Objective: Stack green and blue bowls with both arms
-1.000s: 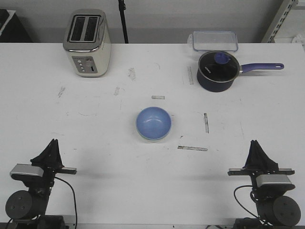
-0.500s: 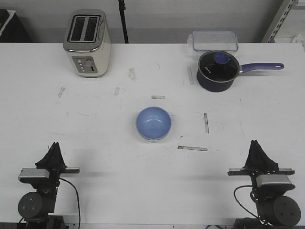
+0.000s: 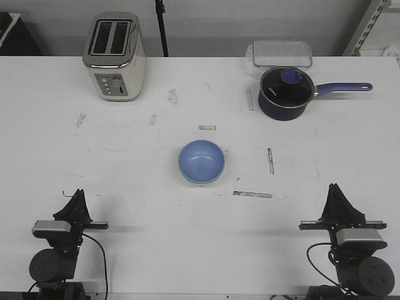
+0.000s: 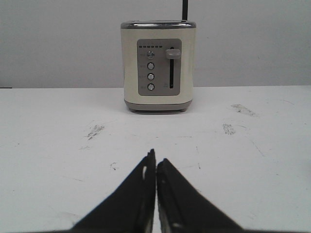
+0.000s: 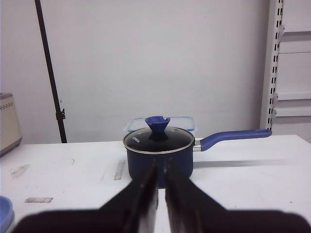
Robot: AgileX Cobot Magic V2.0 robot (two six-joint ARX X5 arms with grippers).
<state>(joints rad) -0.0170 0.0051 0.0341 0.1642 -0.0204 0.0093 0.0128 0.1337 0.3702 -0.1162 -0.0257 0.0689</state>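
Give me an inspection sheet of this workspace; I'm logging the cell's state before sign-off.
Surface: white table, scuffed, with grey tape strips near the centre.
Job's things: glossy light blue bowl at table centre, with a pale rim showing beneath it; whether that is the green bowl, I cannot tell.
Clutter: cream two-slot toaster far left; dark navy lidded saucepan far right, handle pointing right; clear plastic container behind it.
Grippers: left gripper and right gripper both shut, empty, parked at the near edge.
Cables: black cables looped beside each arm base.
Surroundings: grey wall, black pole, white shelf upright.
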